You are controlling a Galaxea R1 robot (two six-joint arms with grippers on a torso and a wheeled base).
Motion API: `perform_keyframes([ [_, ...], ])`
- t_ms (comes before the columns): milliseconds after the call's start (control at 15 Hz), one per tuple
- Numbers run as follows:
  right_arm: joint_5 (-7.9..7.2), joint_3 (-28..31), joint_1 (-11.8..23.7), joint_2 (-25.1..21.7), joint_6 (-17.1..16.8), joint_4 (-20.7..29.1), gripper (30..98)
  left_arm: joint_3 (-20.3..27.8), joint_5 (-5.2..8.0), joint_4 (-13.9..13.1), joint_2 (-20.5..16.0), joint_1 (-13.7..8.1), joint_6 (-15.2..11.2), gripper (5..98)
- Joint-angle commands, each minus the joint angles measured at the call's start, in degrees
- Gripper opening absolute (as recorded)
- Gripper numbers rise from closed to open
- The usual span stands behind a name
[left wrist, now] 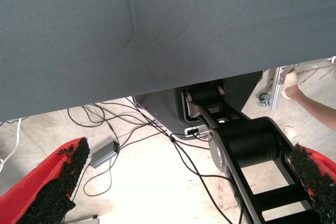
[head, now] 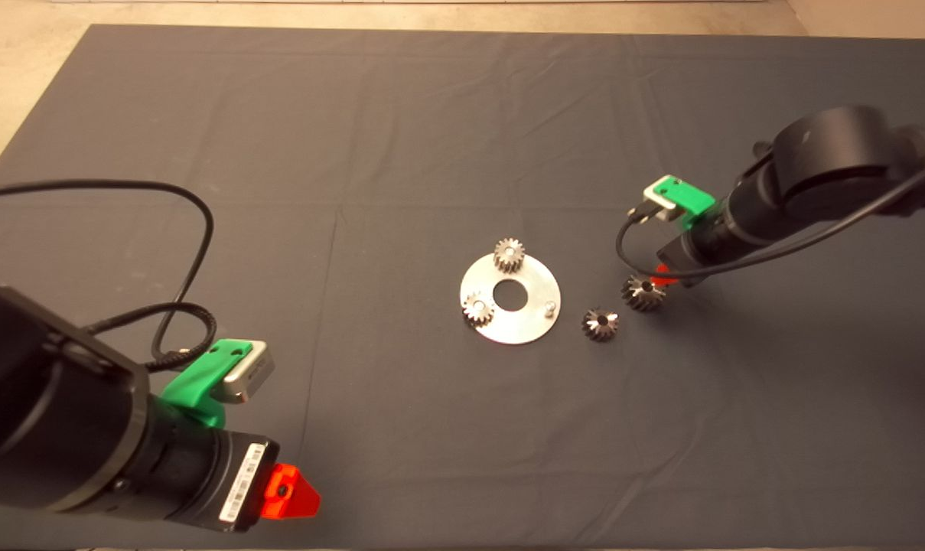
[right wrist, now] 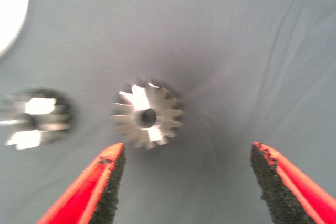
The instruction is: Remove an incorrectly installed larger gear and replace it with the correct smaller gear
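Note:
The larger gear [head: 643,293], brownish-silver with bright glints, lies on the mat to the right of the round metal plate [head: 527,325]. My right gripper [head: 665,275] is just to its right, low over the mat, open and empty. In the right wrist view the larger gear [right wrist: 148,116] lies ahead of the open fingers [right wrist: 107,184], nearer one finger and touching neither. The smaller, darker gear [head: 600,324] lies on the mat between the plate and the larger gear, and shows blurred in the right wrist view [right wrist: 37,116]. My left gripper [head: 290,493] is parked at the lower left, open.
The plate carries two small silver-grey gears [head: 509,255] [head: 477,308] and a bare peg [head: 550,308] on its right side. The left wrist view shows the mat's edge [left wrist: 157,85], floor cables, the robot's base [left wrist: 247,145] and a person's leg [left wrist: 315,106].

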Motion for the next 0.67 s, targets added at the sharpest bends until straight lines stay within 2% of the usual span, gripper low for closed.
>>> perform_keyframes([
  [0,-0.36,4.0,3.3,-0.7,1.7,5.4,63.7,1.0,0.0,-0.7,0.3,0.3,0.0,98.3],
  [67,-0.1,3.9,3.1,-0.5,1.7,5.4,67.0,1.0,0.0,-0.7,0.4,0.3,-0.1,98.3],
  [267,0.53,3.5,0.8,1.6,1.9,5.2,70.2,1.0,-0.08,-0.7,0.7,0.3,-0.1,98.3],
  [600,0.61,1.7,-1.8,5.5,2.7,5.1,78.0,1.0,-0.05,-0.7,0.7,0.3,-0.3,98.3],
])
